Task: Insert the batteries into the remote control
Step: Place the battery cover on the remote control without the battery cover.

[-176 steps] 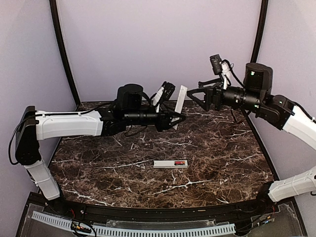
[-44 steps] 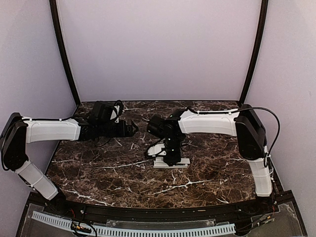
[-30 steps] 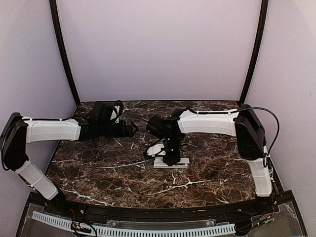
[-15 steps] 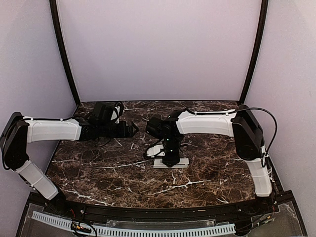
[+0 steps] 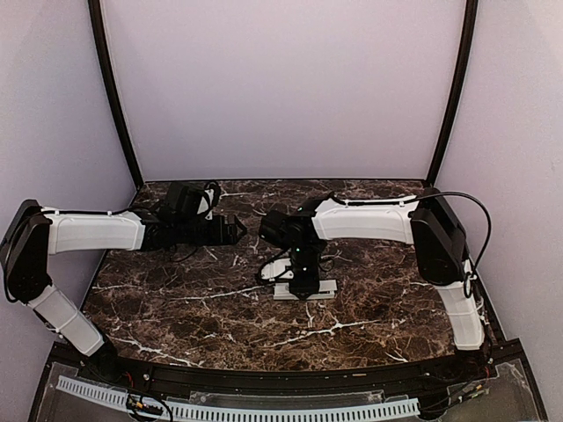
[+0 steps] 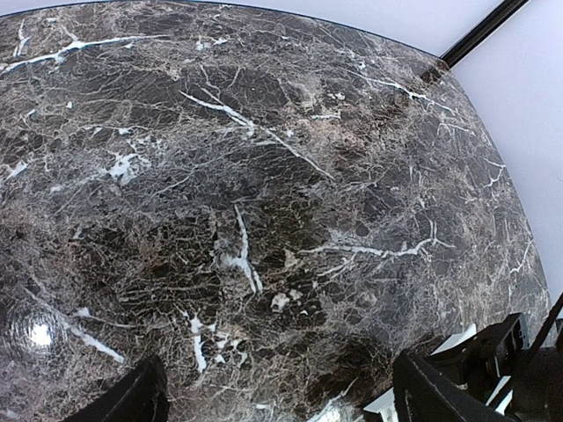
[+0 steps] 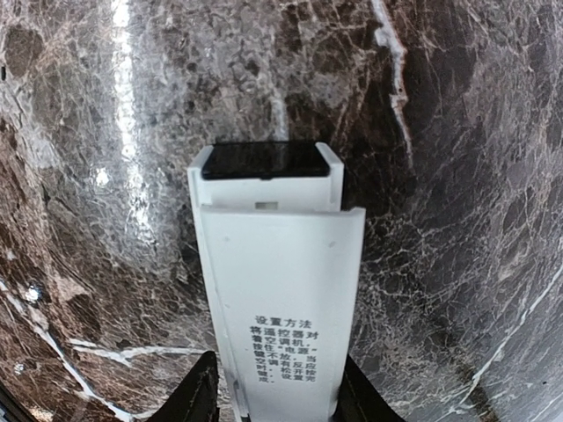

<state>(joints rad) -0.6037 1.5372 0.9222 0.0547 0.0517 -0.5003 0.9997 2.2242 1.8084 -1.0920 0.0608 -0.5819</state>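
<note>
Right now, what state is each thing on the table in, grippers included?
remote control, flat on the table, one end uncovered.
cover, lying along the remote control, printed side up.
left gripper, open, empty.
right gripper, straddling the cover, grip unclear.
batteries, out of sight.

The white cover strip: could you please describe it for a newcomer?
On the dark marble table, look centre, beneath the right gripper. The cover strip lies atop the remote control; it alone carries black printed characters, while the remote's dark end pokes out beyond.
</note>
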